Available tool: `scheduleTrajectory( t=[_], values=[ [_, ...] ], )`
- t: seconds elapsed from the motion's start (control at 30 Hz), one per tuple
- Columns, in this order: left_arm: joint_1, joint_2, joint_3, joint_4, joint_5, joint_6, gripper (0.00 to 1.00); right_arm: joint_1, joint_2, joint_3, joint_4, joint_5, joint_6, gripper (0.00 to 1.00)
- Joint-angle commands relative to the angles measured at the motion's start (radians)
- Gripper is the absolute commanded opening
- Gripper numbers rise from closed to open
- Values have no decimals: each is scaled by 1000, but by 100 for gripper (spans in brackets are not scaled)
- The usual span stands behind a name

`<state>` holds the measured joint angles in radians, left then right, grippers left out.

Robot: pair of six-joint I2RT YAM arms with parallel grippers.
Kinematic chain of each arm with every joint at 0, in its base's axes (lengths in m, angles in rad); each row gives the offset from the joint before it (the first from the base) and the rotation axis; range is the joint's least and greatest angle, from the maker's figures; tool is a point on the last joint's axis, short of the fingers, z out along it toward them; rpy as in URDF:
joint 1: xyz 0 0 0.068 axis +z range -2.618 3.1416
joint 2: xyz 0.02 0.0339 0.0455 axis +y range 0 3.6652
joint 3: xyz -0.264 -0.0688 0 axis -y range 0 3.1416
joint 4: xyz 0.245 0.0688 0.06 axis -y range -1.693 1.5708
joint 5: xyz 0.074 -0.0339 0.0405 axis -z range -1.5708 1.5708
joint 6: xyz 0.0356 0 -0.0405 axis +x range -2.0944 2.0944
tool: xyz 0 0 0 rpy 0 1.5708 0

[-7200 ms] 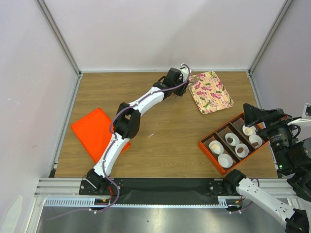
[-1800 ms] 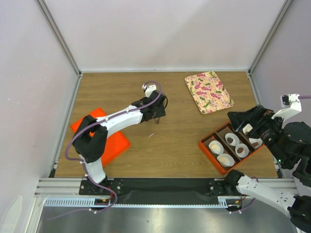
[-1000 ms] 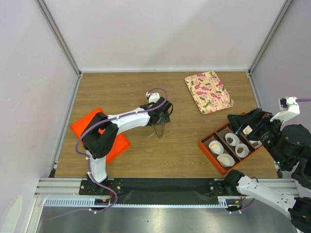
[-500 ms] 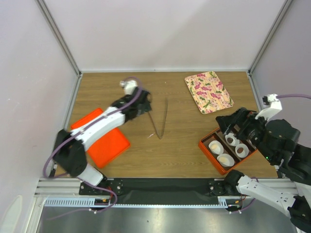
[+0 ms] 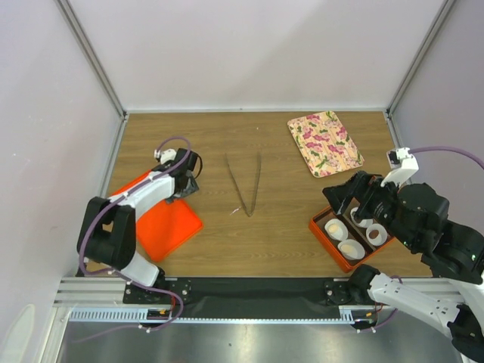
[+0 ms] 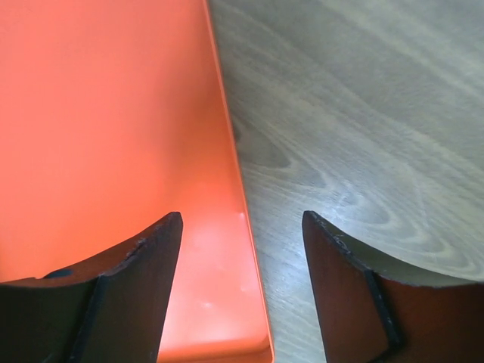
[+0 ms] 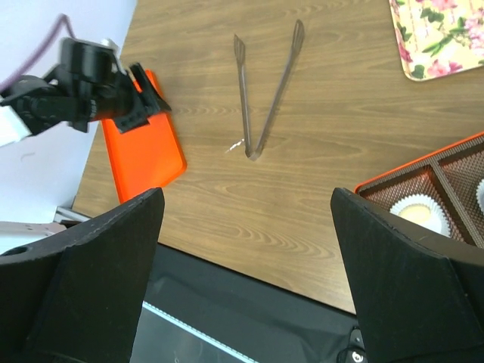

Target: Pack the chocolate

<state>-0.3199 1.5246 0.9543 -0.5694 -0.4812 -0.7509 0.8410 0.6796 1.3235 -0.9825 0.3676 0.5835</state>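
The orange compartment box (image 5: 321,228) at the right holds white paper cups (image 5: 336,228); one cup (image 5: 376,234) seems to have a dark brown centre, perhaps the chocolate. My right arm covers the rest of the box. The right gripper (image 5: 349,195) hangs open above the box's far-left corner, empty in the right wrist view (image 7: 247,193). At the left, my left gripper (image 5: 187,184) is open and empty. In the left wrist view (image 6: 242,219) it is low over the right edge of the orange lid (image 6: 106,113).
Metal tongs (image 5: 246,185) lie spread on the wood in the middle, also seen in the right wrist view (image 7: 261,98). A floral tray (image 5: 325,142) sits at the back right. The orange lid (image 5: 162,219) lies flat at the left. Grey walls enclose the table.
The left gripper let go of the tongs, which now lie on the table, and swung left over the orange lid. The right arm moved left over the box.
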Motion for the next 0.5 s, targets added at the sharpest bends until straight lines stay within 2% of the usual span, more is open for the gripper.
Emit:
scheduleTrajectory(
  t=[0.0,0.4,0.43,0.47],
  values=[
    [21,43,-2,28,26,-13,69,4,-17,8,50,-9,-30,98],
    [22,184,-8,80,66,-53,54,4,-43,-3,30,-1,-43,98],
    [22,192,-6,77,59,-56,46,4,-43,-4,30,2,-45,98],
    [22,195,-6,72,50,-59,44,4,-48,-6,30,5,-47,98]
  ],
)
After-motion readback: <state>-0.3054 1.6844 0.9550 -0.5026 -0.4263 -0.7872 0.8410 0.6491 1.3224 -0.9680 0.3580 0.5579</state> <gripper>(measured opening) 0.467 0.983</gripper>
